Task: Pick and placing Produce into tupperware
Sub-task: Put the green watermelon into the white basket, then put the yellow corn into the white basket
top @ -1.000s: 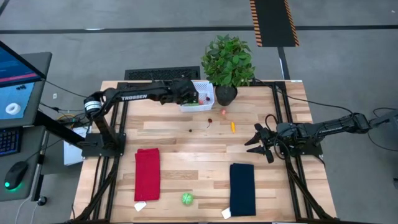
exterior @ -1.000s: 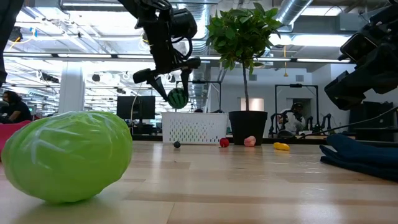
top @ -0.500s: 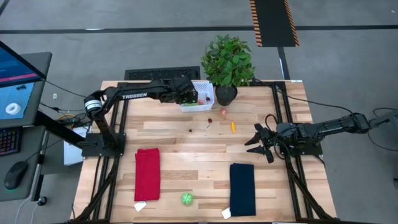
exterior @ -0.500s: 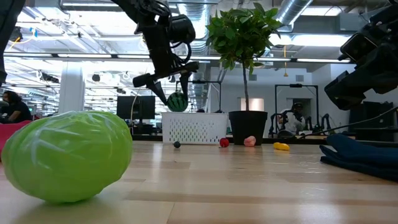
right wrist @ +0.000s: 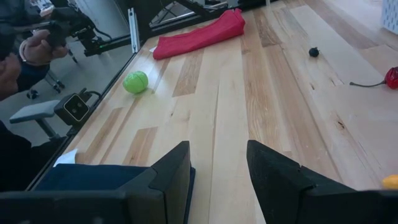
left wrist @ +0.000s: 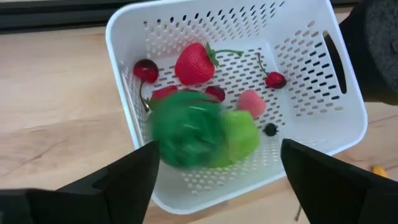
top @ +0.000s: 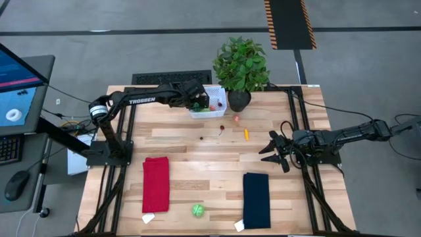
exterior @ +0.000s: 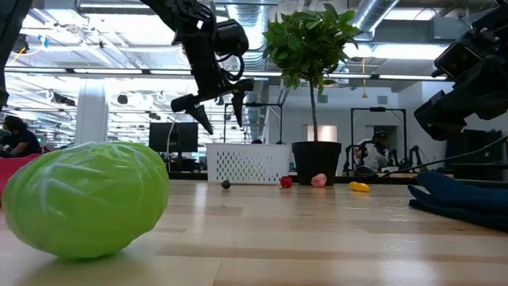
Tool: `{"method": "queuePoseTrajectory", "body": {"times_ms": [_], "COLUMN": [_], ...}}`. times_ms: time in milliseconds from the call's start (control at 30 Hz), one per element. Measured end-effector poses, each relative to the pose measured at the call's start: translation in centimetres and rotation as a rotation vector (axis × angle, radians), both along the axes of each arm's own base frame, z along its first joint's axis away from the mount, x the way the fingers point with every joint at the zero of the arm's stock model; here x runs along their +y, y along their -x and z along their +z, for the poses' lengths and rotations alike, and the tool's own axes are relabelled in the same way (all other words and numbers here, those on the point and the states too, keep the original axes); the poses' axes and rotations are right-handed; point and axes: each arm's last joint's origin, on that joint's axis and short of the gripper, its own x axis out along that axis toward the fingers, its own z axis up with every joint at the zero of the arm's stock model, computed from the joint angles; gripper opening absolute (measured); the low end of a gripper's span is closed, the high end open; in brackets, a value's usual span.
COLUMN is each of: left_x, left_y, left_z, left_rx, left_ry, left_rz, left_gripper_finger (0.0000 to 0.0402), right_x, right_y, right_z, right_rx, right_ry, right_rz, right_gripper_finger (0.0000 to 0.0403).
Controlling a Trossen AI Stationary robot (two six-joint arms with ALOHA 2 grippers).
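My left gripper [exterior: 221,125] hangs open over the white perforated tupperware [top: 220,109] at the table's far side, touching nothing; its fingers frame the basket [left wrist: 236,9] in the left wrist view. A blurred dark-green watermelon ball [left wrist: 185,137] shows inside the basket, among a strawberry [left wrist: 194,62], a cherry [left wrist: 146,71], a pink piece [left wrist: 250,102] and a light-green piece [left wrist: 241,135]. More produce lies on the table: a cherry [top: 222,128], a pink piece [top: 237,118], an orange piece [top: 247,134], a small dark berry [top: 201,138] and a green cabbage [top: 198,210]. My right gripper [top: 268,150] waits open at the right edge.
A potted plant [top: 241,66] stands right beside the basket at the far edge. A red cloth [top: 156,184] and a dark blue cloth [top: 256,199] lie toward the near edge. Bare wood lies between the cloths and the scattered produce.
My left gripper, staying over the basket, has spread its fingers and let go of the watermelon ball. The ball has dropped from between the fingers into the basket.
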Motion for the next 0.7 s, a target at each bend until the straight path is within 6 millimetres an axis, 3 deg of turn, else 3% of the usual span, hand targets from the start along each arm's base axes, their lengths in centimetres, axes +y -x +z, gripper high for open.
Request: {"method": "queuePoseTrajectory", "body": {"times_ms": [200,333,533,700], "left_x": [-0.1,-0.4,-1.6,-4.2], "left_y": [0.1,0.5,0.6,0.7], "left_z": [-0.1,-0.1,-0.1,1.9], "left_rx": [0.030,0.049,0.068,0.029], "left_ry": [-0.008,0.056,0.099,0.048], "left_rz": [-0.061,-0.061,-0.033,-0.074], "left_gripper_finger": [0.0352,0.0349,0.0299,0.0226], "right_x": [0.0,0.0,0.0,0.0], "right_y": [0.0,0.0,0.0,0.0], "right_z": [0.0,0.0,0.0,0.0], "right_rx": [0.000,0.000,0.000,0.000], "right_ry": [0.000,0.000,0.000,0.000], "right_rz": [0.000,0.000,0.000,0.000], "right_gripper_finger": [0.0182,0.0182,0.0182,0.0182]}}
